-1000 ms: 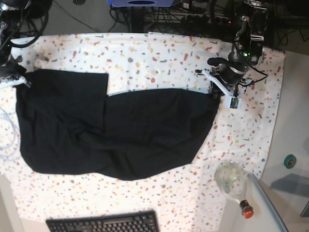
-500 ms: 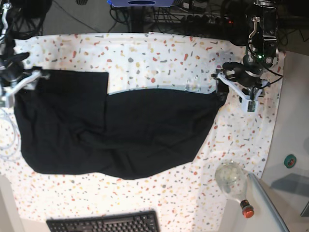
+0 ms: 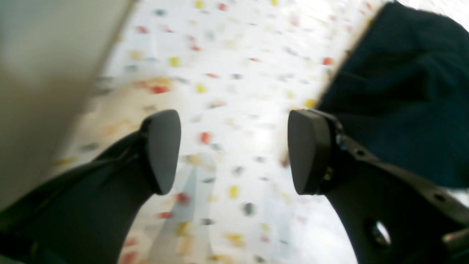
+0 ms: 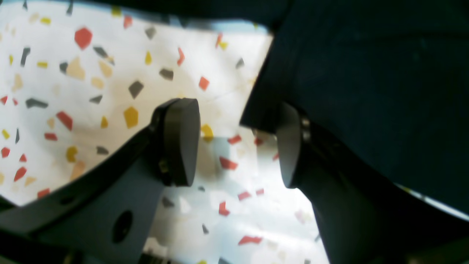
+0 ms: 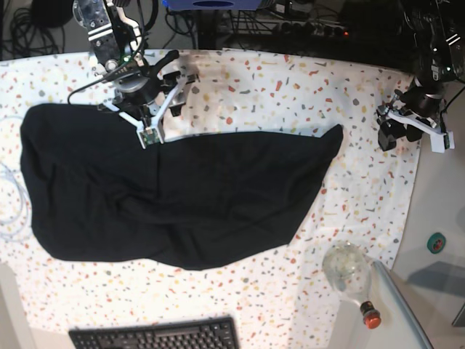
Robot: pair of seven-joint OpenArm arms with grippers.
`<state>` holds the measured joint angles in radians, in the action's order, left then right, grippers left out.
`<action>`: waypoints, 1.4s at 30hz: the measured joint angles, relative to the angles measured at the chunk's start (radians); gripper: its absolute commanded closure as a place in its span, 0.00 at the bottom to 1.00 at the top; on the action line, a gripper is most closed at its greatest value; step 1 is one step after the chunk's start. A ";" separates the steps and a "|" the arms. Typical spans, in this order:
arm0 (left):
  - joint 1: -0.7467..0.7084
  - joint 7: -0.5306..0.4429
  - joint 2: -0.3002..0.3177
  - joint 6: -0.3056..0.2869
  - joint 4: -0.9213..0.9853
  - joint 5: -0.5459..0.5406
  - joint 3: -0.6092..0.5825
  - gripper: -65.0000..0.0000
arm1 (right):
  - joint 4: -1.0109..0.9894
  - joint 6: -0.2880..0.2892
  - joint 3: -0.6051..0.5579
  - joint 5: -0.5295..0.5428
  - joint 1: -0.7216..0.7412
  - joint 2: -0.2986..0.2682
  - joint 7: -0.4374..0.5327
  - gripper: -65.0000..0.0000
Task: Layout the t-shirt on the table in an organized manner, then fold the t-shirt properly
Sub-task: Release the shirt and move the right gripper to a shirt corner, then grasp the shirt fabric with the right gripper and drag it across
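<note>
The t-shirt [image 5: 174, 196] lies spread between both gaping grippers, held by neither.

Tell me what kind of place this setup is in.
Most likely a robotics lab or test workbench, not a home. Two arms, the right gripper and left gripper, work over a speckled table holding a black t-shirt; cables tangle behind, and a keyboard sits at the front edge.

Looks like a robotics lab or test bench: worktop [image 5: 240, 87] under a speckled white cover, two robot arms mounted at its far edge, tangled black cables [image 5: 43, 22] and a power strip [image 5: 312, 27] behind, a black keyboard [image 5: 156, 336] at the near edge, a clear bottle [image 5: 349, 273] beside.
</note>
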<state>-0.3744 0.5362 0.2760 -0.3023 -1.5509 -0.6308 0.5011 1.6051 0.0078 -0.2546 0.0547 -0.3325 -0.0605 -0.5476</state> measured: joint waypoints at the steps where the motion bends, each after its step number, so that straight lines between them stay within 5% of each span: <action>1: 0.000 0.000 -0.008 -0.003 0.000 -0.001 0.000 0.33 | -0.002 -0.001 -0.004 -0.002 0.003 0.000 -0.002 0.51; 6: -0.006 -0.001 -0.002 0.007 0.004 0.001 0.011 0.33 | -0.019 -0.008 -0.001 -0.001 0.039 -0.002 -0.005 0.51; 10: -0.016 0.000 -0.005 -0.001 0.004 -0.002 0.010 0.34 | -0.121 -0.124 -0.007 -0.001 0.108 -0.006 0.006 0.51; 15: -0.019 0.000 -0.005 -0.002 0.004 -0.003 0.009 0.34 | -0.220 -0.142 -0.006 -0.002 0.149 -0.005 0.041 0.52; 16: -0.019 0.000 -0.005 -0.001 0.004 -0.001 0.009 0.34 | -0.225 -0.142 -0.002 -0.003 0.153 -0.004 0.040 0.56; 19: -0.019 -0.001 -0.002 -0.001 0.004 -0.002 0.009 0.34 | -0.194 -0.138 -0.002 0.000 0.119 -0.003 0.045 0.95; 20: -0.018 0.000 -0.002 -0.001 0.004 -0.002 0.009 0.34 | -0.169 -0.136 -0.002 -0.005 0.099 -0.009 0.035 1.00; 29: -0.014 0.000 0.004 0.002 0.004 0.004 0.004 0.34 | 0.129 -0.131 0.129 -0.002 -0.136 -0.072 0.006 1.00; 33: -0.006 -0.002 -0.003 0.002 0.004 0.096 -0.001 0.35 | 0.187 -0.130 0.217 -0.003 -0.224 -0.124 -0.002 1.00; 39: -0.006 -0.001 -0.005 -0.071 0.004 0.137 -0.001 0.65 | 0.227 -0.123 0.369 0.005 -0.306 -0.143 0.014 1.00; 42: -0.006 -0.001 -0.007 -0.130 0.004 0.134 -0.002 0.86 | 0.226 -0.038 0.444 0.010 -0.316 -0.131 0.043 1.00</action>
<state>-0.3801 0.5350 0.2687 -0.4328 -1.5471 -0.4973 0.4992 1.8309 -0.0303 0.1890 0.0643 -0.6487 -0.1917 -0.5049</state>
